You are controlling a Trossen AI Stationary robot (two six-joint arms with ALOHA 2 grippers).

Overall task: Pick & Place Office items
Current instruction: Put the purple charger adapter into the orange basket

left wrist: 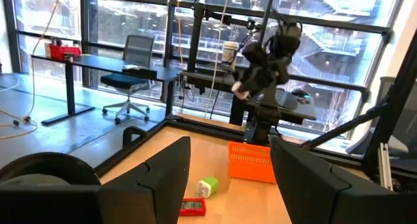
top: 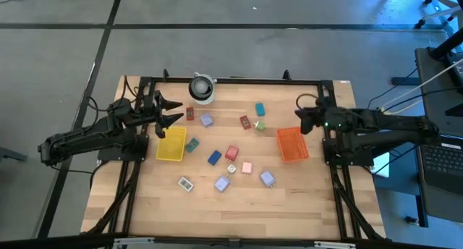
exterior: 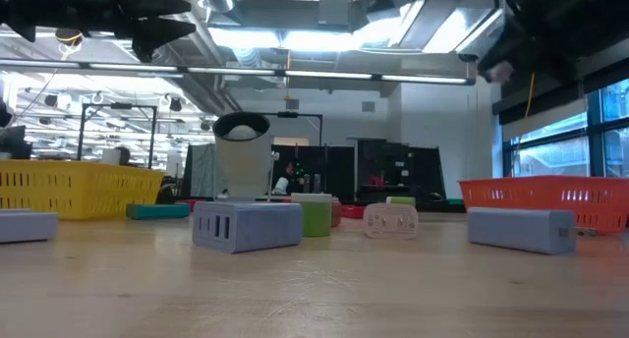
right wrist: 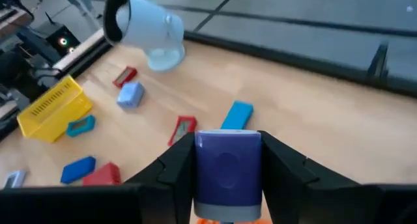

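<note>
Office item (right wrist: 228,165) — blue, blocky — sits clamped in right gripper (right wrist: 228,175), seemingly above orange tray (top: 292,144).

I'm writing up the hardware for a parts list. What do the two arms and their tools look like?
Both arms are matte black, built of jointed segments. The left tool and the right tool each end in two flat, angular black fingers. A small green light glows on the right arm. Black cables trail from the bases.
</note>
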